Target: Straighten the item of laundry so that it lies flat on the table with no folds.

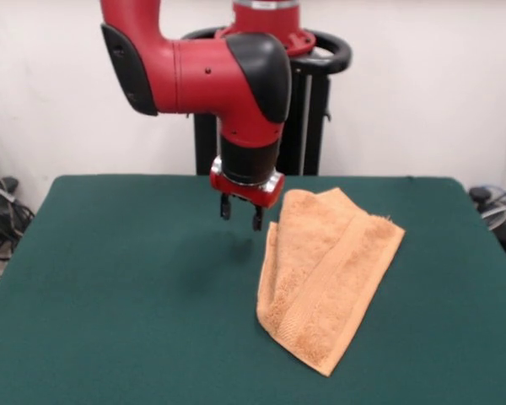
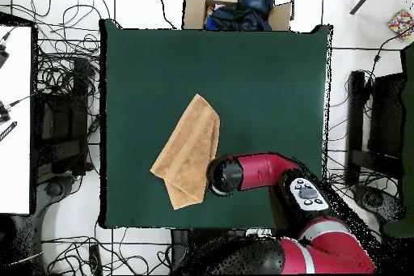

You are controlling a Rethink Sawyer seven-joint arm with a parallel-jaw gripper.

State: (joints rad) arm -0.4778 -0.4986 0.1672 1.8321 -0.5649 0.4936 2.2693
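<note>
Toward table (image 1: 110, 278) far-edge middle, front view: towel (image 1: 325, 274) lies folded double, diagonal. Gripper (image 1: 241, 214) hovers just beside its far corner, fingers slightly apart, holding nothing. Recommend: pinch top layer only at edge, peel w/o dragging underlayer.

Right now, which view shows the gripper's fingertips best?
The front view: the gripper hangs above the table, two dark fingertips slightly apart, just beside the folded orange towel. In the overhead view the arm's wrist covers the gripper, so the fingertips are hidden.

No text or label can be read.
</note>
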